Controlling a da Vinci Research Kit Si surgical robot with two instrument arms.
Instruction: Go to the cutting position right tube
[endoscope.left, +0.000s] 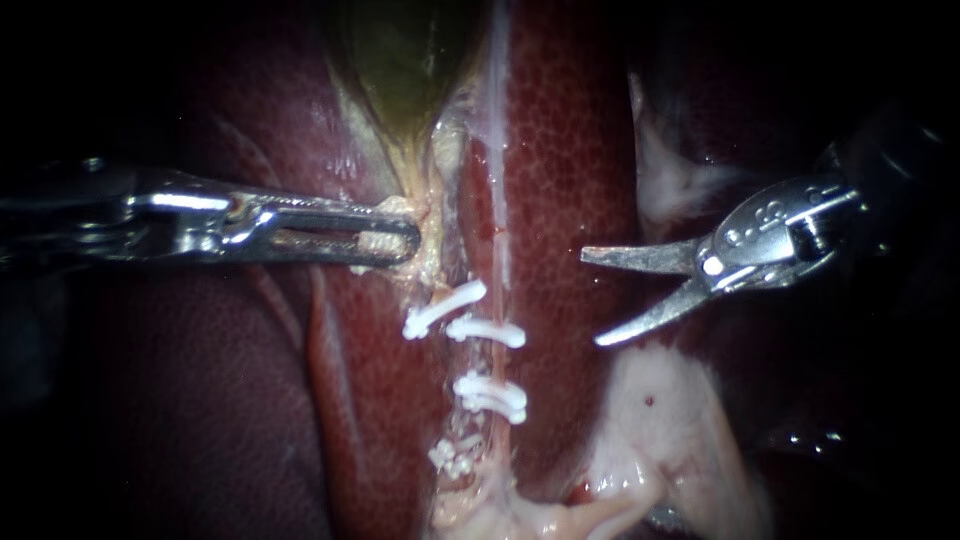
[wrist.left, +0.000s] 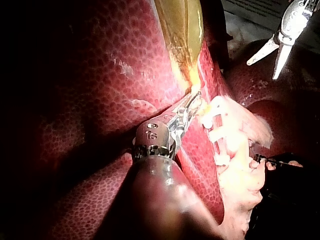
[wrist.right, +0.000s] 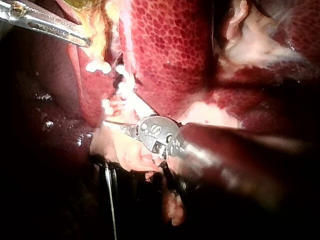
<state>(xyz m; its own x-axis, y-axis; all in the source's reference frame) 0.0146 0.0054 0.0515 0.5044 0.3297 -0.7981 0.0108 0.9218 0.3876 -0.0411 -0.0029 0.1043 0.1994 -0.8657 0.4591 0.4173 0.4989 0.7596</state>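
Two thin tubes run down from the greenish gallbladder (endoscope.left: 400, 60) between the liver lobes (endoscope.left: 570, 180). The right tube (endoscope.left: 497, 362) carries white clips (endoscope.left: 487, 331) above and below a bare stretch; the left tube has a clip (endoscope.left: 443, 308) too. My left instrument (endoscope.left: 400, 240) is shut on pale tissue at the gallbladder's neck, as the left wrist view (wrist.left: 192, 102) also shows. My right instrument (endoscope.left: 590, 298) has two blades standing open. They hang over the liver, right of the clipped right tube and apart from it.
Pale fatty tissue (endoscope.left: 660, 420) lies below the right instrument's blades, and more sits above them (endoscope.left: 670, 180). A further cluster of clips (endoscope.left: 450, 456) sits low on the tubes. In the right wrist view my left instrument's shaft (wrist.right: 45, 22) crosses ahead of the blades.
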